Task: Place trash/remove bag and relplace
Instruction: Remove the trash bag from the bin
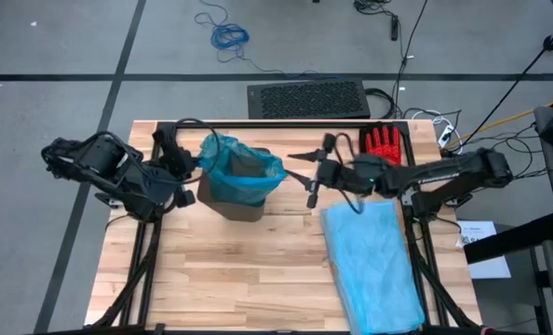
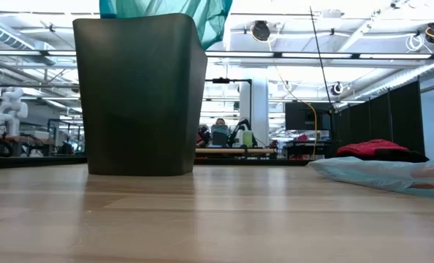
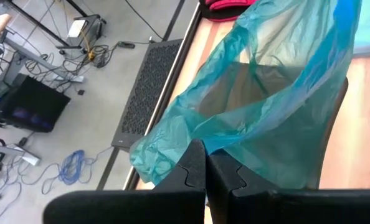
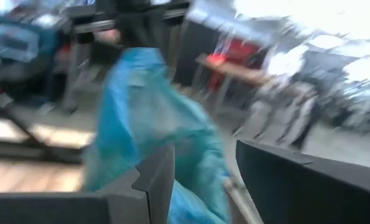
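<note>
A dark bin [image 1: 242, 200] [image 2: 140, 95] stands on the table's far left part. The teal-green bag [image 1: 239, 167] [image 3: 266, 106] lines it, and the bag's rim stands up loose above the bin's edge [image 2: 206, 18]. My left gripper [image 1: 189, 177] [image 3: 205, 163] is at the bin's left side, shut on the bag. My right gripper [image 1: 305, 177] [image 4: 203, 152] hovers open just right of the bin, its fingers pointing at the bag without touching it. No trash wads show on the table, and I cannot make out what is in the bag. My left gripper pinches the bag's loose rim [image 3: 194, 138] between its two shut fingers, at the bin's left side. It comes from the table's left, slanting down. The film rises in a crumpled fold [image 1: 211, 147] beside the hold, while the rest stays draped in and over the bin.
A paler sky-blue bag [image 1: 374, 265] [image 2: 392, 174] lies flat on the table's right near part. A red glove [image 1: 384, 144] [image 2: 378, 148] lies at the far right corner. Bare wood stretches along the near left [image 1: 221, 279]. A black mat [image 1: 306, 98] sits on the floor beyond the far edge.
</note>
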### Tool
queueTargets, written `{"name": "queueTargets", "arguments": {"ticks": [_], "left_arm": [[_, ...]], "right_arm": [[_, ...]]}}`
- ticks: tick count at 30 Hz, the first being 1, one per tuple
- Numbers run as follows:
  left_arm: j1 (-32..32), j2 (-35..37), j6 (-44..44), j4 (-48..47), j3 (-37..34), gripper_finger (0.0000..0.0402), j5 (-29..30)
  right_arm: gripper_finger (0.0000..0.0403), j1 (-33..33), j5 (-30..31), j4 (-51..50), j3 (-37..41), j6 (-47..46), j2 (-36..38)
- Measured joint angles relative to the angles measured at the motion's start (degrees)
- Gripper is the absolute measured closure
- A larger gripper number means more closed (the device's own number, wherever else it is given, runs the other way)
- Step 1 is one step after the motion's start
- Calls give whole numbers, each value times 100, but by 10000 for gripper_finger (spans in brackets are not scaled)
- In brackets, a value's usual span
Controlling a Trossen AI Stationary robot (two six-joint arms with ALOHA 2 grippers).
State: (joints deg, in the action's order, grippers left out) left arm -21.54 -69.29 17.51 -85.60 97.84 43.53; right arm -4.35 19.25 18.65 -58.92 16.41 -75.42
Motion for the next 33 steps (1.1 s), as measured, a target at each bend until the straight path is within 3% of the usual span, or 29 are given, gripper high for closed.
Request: {"name": "queueTargets", "arguments": {"ticks": [7, 11, 15, 22, 33], "left_arm": [[2, -179, -274, 165, 0, 402, -2], [2, -189, -281, 173, 0, 402, 7], [2, -189, -288, 235, 0, 402, 37], [2, -189, -290, 236, 0, 402, 110], [2, -189, -288, 239, 0, 402, 156]], "right_arm": [[238, 127, -798, -3432, -3173, -335, -1155], [238, 272, -1399, -4615, -4540, -501, -2028], [238, 323, -1533, -5304, -5487, -484, -2773], [238, 327, -1981, -5509, -6353, -549, -3313], [249, 362, -2589, -5674, -6430, -1212, -3288]]}}
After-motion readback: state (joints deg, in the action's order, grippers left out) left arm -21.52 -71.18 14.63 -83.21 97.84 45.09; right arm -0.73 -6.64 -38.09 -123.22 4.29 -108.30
